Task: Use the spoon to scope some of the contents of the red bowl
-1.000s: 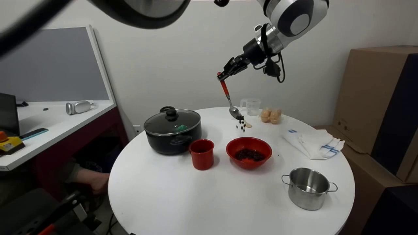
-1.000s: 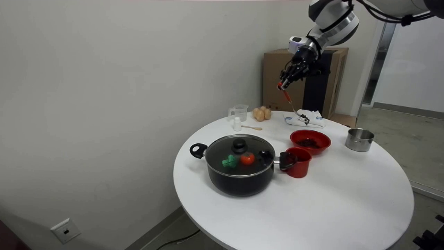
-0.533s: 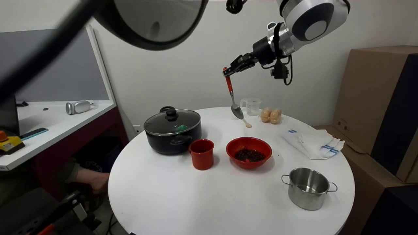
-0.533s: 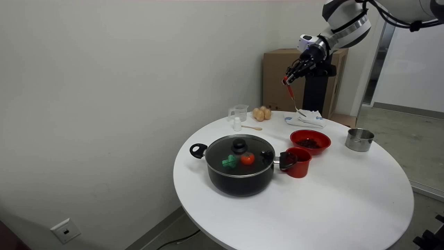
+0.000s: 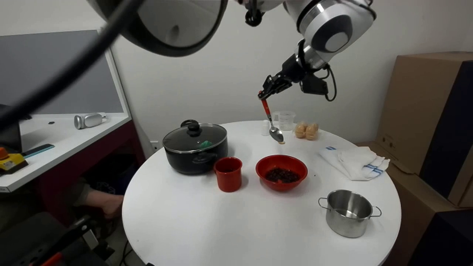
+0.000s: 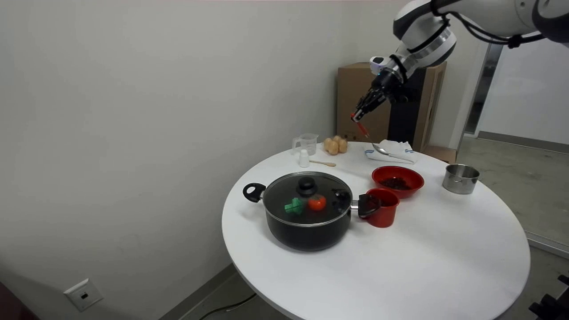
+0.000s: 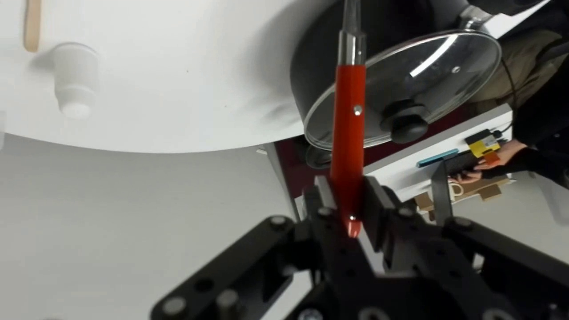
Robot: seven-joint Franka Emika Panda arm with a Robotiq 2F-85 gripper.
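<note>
Your gripper [image 7: 349, 202] pinches the red handle of the spoon [image 7: 349, 124] near its end, 2 fingers [image 7: 377, 195] pressed against opposite sides. The spoon hangs clear above the table [image 6: 400, 266]. In an exterior view, its long axis leans off vertical: you see the handle end at upper left, the scoop [image 5: 276, 134] at lower right, its tip pointed down toward the table. In an exterior view, the axis slants more, again descending from upper left to lower right, and the scoop appears against the cloth [image 6: 400, 147]. In the wrist view, the axis runs nearly straight up the frame, from your fingers to the metal neck [image 7: 352, 46] at the top edge. Which face of the scoop is turned toward you is hard to tell at this size.

The scoop is apart from the bowl [image 5: 281, 187] in both exterior views. On the table, the bowl holds dark contents [image 5: 283, 175] and stands between the cup [image 5: 229, 181] and the steel pot [image 5: 348, 223]. The black pot [image 6: 306, 235] stands near the cup under a glass lid [image 6: 284, 189], through which you can make out a green piece [image 6: 294, 206] and a round red item [image 6: 317, 203]. Toward the wall [image 6: 178, 133] lie the wooden spoon [image 6: 323, 163] and the eggs [image 6: 333, 147], with the jug [image 6: 308, 143] and the white bottle [image 7: 75, 80] standing near them; the bottle is just beside the wooden spoon.
</note>
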